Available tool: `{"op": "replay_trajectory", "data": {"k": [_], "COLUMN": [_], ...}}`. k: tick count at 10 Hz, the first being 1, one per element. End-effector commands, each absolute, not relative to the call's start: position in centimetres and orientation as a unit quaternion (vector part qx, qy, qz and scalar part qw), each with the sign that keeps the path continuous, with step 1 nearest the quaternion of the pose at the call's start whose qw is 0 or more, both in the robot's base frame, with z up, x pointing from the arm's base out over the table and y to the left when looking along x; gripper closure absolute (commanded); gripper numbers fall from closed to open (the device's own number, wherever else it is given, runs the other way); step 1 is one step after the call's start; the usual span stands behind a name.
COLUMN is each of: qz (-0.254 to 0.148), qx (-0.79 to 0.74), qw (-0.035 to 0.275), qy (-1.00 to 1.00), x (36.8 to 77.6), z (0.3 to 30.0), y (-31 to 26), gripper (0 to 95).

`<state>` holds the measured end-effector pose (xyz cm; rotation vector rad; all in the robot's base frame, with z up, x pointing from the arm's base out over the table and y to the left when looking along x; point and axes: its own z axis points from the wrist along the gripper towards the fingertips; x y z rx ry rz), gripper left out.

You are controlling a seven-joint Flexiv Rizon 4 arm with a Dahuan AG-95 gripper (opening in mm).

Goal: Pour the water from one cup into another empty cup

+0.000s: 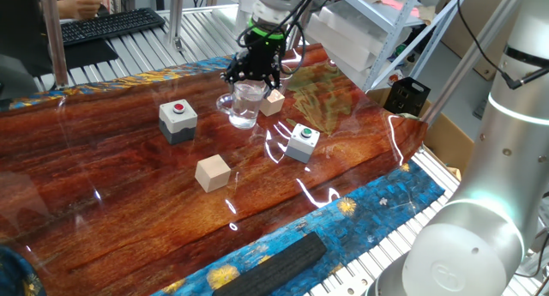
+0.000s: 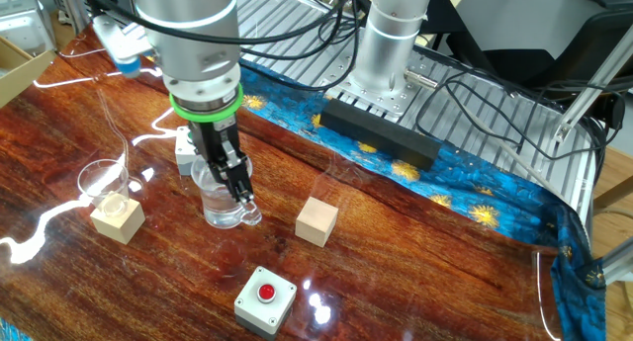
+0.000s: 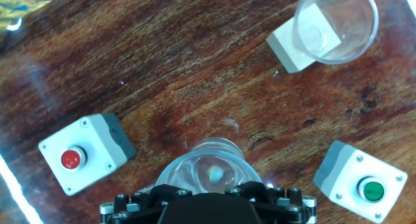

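The clear glass mug point(image 2: 222, 197) stands on the wooden table, its handle point(image 2: 251, 217) turned toward the front of the other fixed view. Clear water point(image 2: 223, 213) fills it about halfway. My gripper point(image 2: 226, 178) hangs straight down over the mug point(image 1: 244, 104), open, with both black fingers above the mug's rim. From the hand view the mug point(image 3: 209, 167) sits right under the jaws. The smaller clear empty cup point(image 3: 335, 23) stands apart on top of a wooden cube point(image 3: 290, 47), left of the mug point(image 2: 103, 179).
A red-button box point(image 1: 177, 119) and a green-button box point(image 1: 302, 142) flank the mug. A second wooden cube point(image 2: 316, 221) lies nearer the table's edge. A black bar point(image 2: 381, 133) lies on the blue cloth strip, and another robot's base point(image 2: 391, 44) stands on the metal grating behind it.
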<state>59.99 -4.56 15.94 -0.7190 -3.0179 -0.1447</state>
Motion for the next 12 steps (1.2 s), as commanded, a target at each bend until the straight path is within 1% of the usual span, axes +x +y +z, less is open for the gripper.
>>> {"op": "replay_trajectory", "data": {"k": [1, 8, 12], "qz": [-0.058, -0.060, -0.054], "qx": [-0.259, -0.308, -0.323], "qw": [0.024, 0.028, 0.026], "qy": [-0.964, -0.949, -0.944], "x": [59.88, 59.88, 59.88], "z": [15.98, 15.98, 15.98], "y": [-4.51, -4.51, -4.51], "gripper": [95.0, 95.0, 95.0]}}
